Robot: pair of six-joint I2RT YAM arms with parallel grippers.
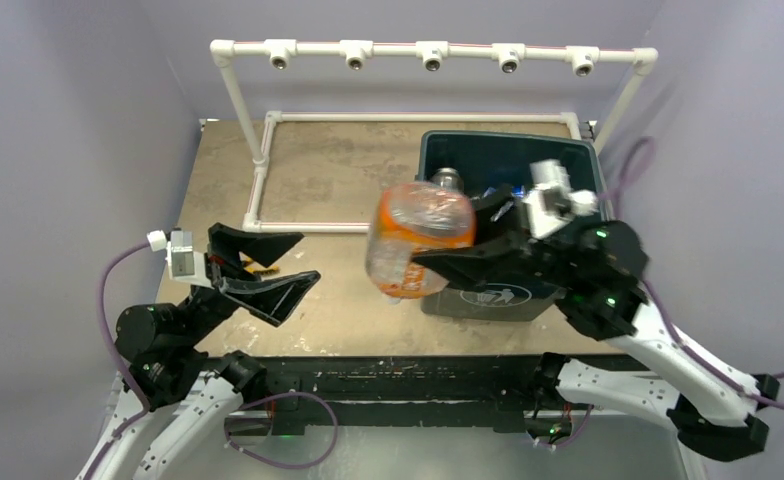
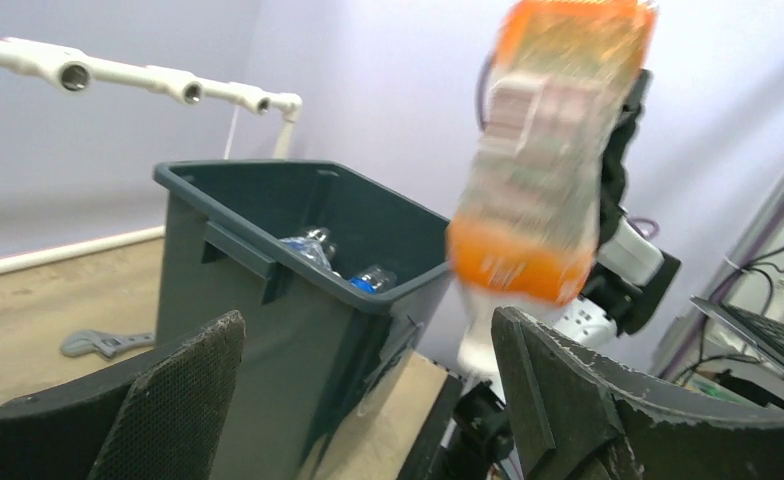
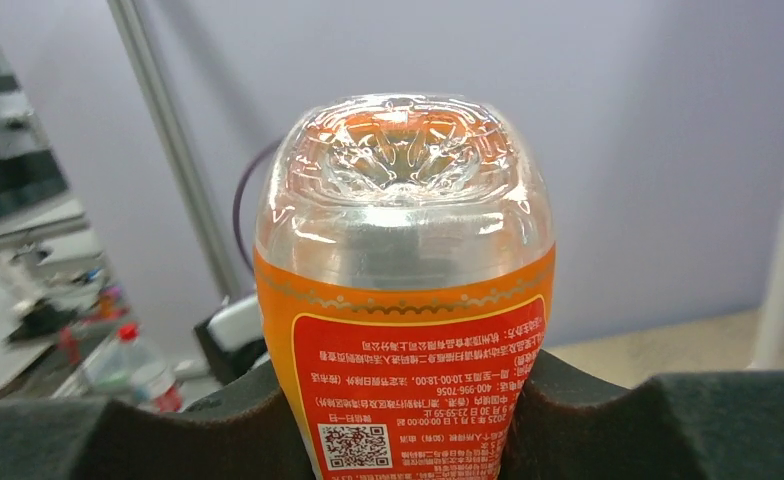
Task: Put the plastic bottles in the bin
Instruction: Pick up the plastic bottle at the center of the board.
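The right gripper is clamping an orange-labelled bottle across its body. Its two fingers are pressing in on either side of the label, and the bottle's clear moulded base is pointing up. The bottle is hanging in the air above the counter, by the near left corner of the bin; whether it is over the rim I cannot tell. The bin is standing on the right half of the counter, and a few bottles are lying inside it. The left gripper is holding nothing, its jaws spread wide and facing the bin from the left. A grey wrench is lying on the counter beside the bin.
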